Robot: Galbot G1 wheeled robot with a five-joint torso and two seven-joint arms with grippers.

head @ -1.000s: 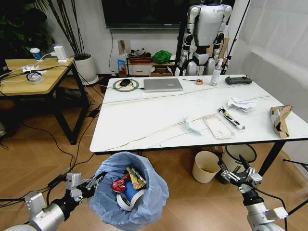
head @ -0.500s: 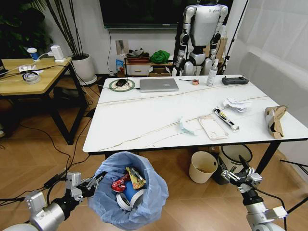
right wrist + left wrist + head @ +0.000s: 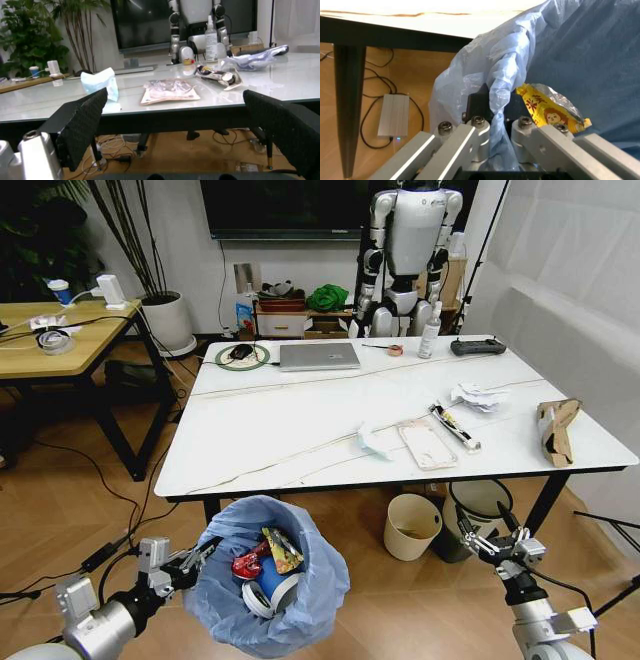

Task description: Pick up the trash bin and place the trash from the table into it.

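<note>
From the head camera, the left gripper [image 3: 190, 563] pinches the rim of the trash bin [image 3: 268, 575], held low just off the table's [image 3: 290, 430] near edge, while the right gripper [image 3: 497, 542], spread wide, hangs below the near right corner, nearer than the left to the mask [image 3: 373, 443] and wrapper [image 3: 427, 445] lying up and ahead. The left wrist camera shows the fingers [image 3: 470, 138] clamped on the bin's blue bag [image 3: 505, 75]. The right wrist camera looks between parted fingers [image 3: 80, 123] at the mask [image 3: 100, 83] and wrapper [image 3: 170, 90] by the near edge.

The bin [image 3: 268, 590] wears a crinkled light-blue bag; inside, a red wrapper [image 3: 246, 563], a yellow wrapper [image 3: 281, 548] and a white lid [image 3: 262, 598]; the table [image 3: 300, 430] is glossy white, faintly brown-veined, black-legged; a pale-blue mask [image 3: 373, 442]; white paper [image 3: 476, 396]; a brown box [image 3: 553, 430].
</note>
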